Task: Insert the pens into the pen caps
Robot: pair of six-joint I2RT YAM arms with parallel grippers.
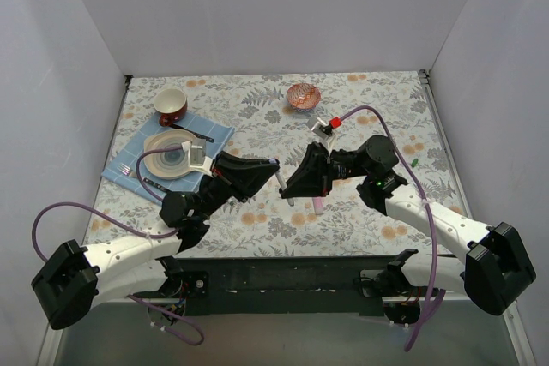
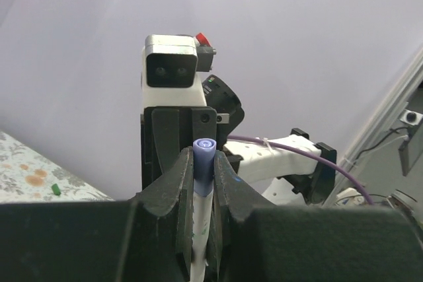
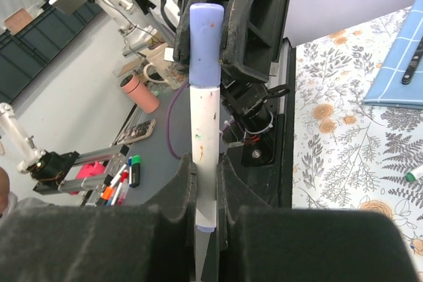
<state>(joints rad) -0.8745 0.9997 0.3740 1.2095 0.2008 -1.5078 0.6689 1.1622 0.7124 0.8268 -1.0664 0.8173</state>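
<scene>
A slim white-barrelled pen [image 3: 205,130] spans between my two grippers above the middle of the table [image 1: 360,117]. My right gripper [image 3: 206,189] is shut on its barrel. The purple-blue pen cap [image 2: 205,160] sits over the pen's other end, and my left gripper [image 2: 203,170] is shut on that cap. From above, the left gripper [image 1: 273,165] and right gripper [image 1: 290,188] almost meet, with the pen [image 1: 281,179] showing between them. The pale-pink marker [image 1: 318,204] lies on the table just below the right gripper. A green cap [image 1: 414,162] lies far right. Another white pen [image 3: 415,174] with a green end lies on the table.
At the back left lies a blue cloth [image 1: 219,132] with a plate [image 1: 159,147], dark-handled cutlery [image 1: 196,134] and a red bowl [image 1: 171,105]. A copper bowl [image 1: 303,95] stands at the back middle. White walls close in the table on three sides.
</scene>
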